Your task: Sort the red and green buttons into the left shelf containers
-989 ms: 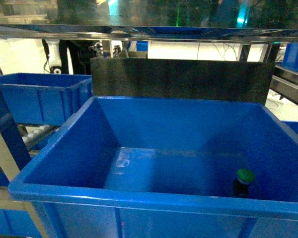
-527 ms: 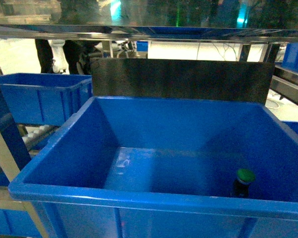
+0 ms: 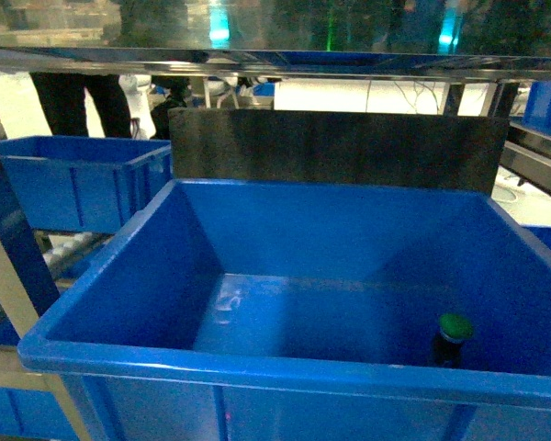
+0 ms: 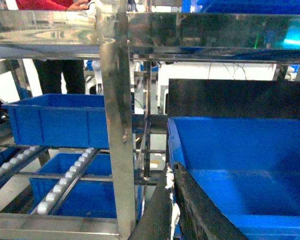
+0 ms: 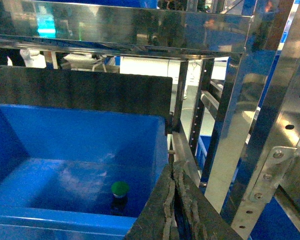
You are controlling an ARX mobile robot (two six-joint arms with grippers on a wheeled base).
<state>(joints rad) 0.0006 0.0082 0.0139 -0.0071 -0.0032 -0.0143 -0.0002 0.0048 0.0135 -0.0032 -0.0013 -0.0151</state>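
Looking into the big blue bin [image 3: 119, 276] that fills the lower half of the head view, I see the green button [image 3: 455, 328] standing upright near its lower right corner, with no red button visible anywhere. Both grippers sit pressed together and empty at the bottom edge of their wrist views, left gripper [image 4: 174, 200] just by the bin's near corner, right gripper [image 5: 174, 200] beside its right rim. Reaching in blind could knock the tall button over, or the fingers could catch the thick rim. Compared with a second ago, only the person's legs [image 3: 73, 101] behind the shelf, upper left, have shifted; the button has not moved
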